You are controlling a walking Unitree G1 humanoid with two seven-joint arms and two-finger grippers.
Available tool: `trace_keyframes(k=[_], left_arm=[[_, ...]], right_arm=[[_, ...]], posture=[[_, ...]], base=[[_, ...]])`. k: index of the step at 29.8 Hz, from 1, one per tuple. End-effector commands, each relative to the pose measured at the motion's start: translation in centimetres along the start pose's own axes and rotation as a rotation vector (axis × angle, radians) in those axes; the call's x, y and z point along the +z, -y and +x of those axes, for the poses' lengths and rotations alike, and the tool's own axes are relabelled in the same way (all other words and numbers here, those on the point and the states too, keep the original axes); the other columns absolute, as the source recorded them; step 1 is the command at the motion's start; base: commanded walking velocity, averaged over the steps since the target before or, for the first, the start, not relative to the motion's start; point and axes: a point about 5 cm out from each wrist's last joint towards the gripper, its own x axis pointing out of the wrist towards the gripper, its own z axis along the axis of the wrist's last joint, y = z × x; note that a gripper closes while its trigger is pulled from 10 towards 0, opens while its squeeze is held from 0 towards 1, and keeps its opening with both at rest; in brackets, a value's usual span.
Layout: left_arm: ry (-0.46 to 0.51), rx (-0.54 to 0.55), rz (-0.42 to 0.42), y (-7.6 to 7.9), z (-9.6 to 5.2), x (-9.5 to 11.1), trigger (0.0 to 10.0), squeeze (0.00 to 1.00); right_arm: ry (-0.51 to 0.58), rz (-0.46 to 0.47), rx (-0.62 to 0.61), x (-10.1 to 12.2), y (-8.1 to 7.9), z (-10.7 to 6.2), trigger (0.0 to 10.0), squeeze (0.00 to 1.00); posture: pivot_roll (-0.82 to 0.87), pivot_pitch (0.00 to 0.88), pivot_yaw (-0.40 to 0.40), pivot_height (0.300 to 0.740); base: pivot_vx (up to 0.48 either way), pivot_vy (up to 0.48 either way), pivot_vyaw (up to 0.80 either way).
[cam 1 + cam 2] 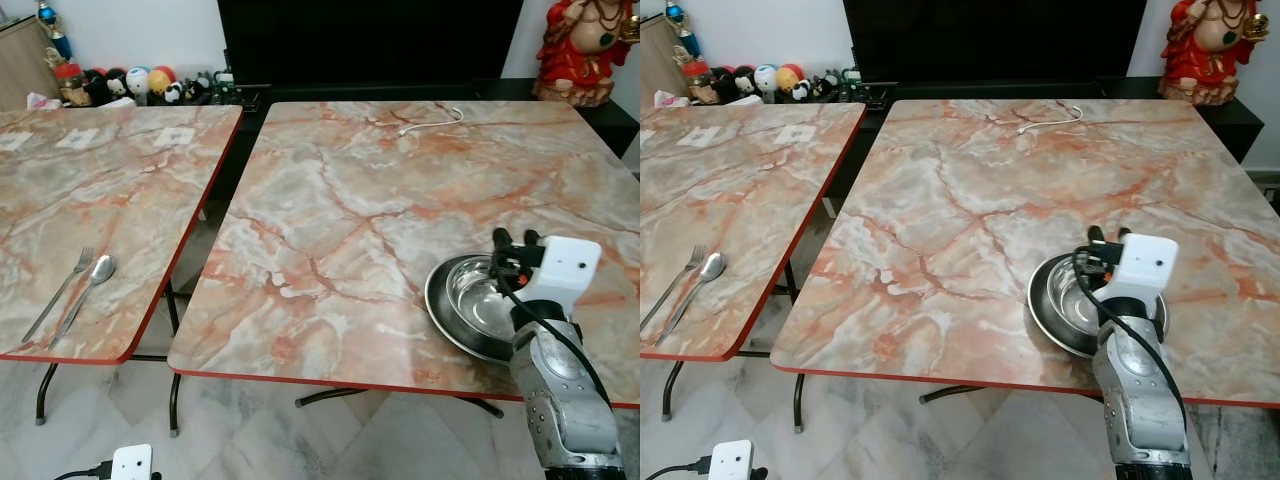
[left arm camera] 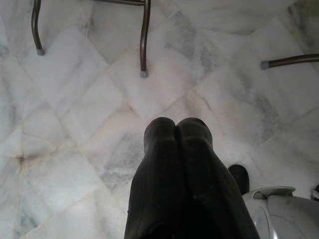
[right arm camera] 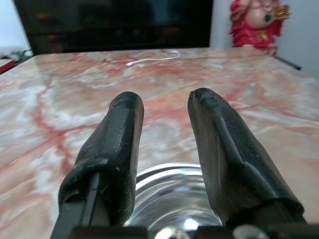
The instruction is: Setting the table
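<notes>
Right eye view: steel bowl [image 1: 1065, 300] nested in steel plate [image 1: 1038, 305], right gripper [image 3: 164, 107] jaws spread above, left gripper [image 2: 175, 130] jaws pressed together.

bowl [image 1: 478, 302] on right table [image 1: 340, 220], near front edge | fork [image 1: 58, 292] and spoon [image 1: 88, 283] side by side on left table [image 1: 100, 190] | cable [image 1: 430, 120] at back of right table
</notes>
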Motion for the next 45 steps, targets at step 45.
trace_keyframes(k=[45], left_arm=[[0.018, -0.001, 0.003, 0.0, -0.1, 0.1, 10.0, 0.00]], right_arm=[[0.010, 0.110, 0.090, -1.0, -4.4, 0.1, 10.0, 0.00]], posture=[[-0.03, 0.000, 0.017, 0.740]], base=[[0.000, 0.480, 0.00]])
